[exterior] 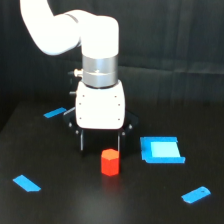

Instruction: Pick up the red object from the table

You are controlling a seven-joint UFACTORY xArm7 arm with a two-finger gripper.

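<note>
Exterior view shows, at the near left of the flat matte black table (60, 205), a small flat blue strip (26, 183), and farther back on the left a second thin blue piece (55, 112), both well apart from the work. In the middle hangs the white xArm with its gripper (101, 141) pointing down, two dark fingers (81, 140) spread wide and holding nothing. The small red-orange hexagonal prism block (110, 162) stands upright on the table just near of the fingers and a little right of the midpoint between them; it looks not yet enclosed, though whether the fingertips are above it or beyond it cannot be told for sure from this one angle. To do the grasp well, I judge the arm should shift slightly near and right so the block sits centred in the gap, then lower until the fingertips reach about mid-height of the prism, and close on two opposite flat faces, not on corners, lest it twist or squirt out. To the right lie a blue folded square sheet (161, 150), close enough to mind during descent, and at the near right a blue rounded tab (196, 194).
</note>
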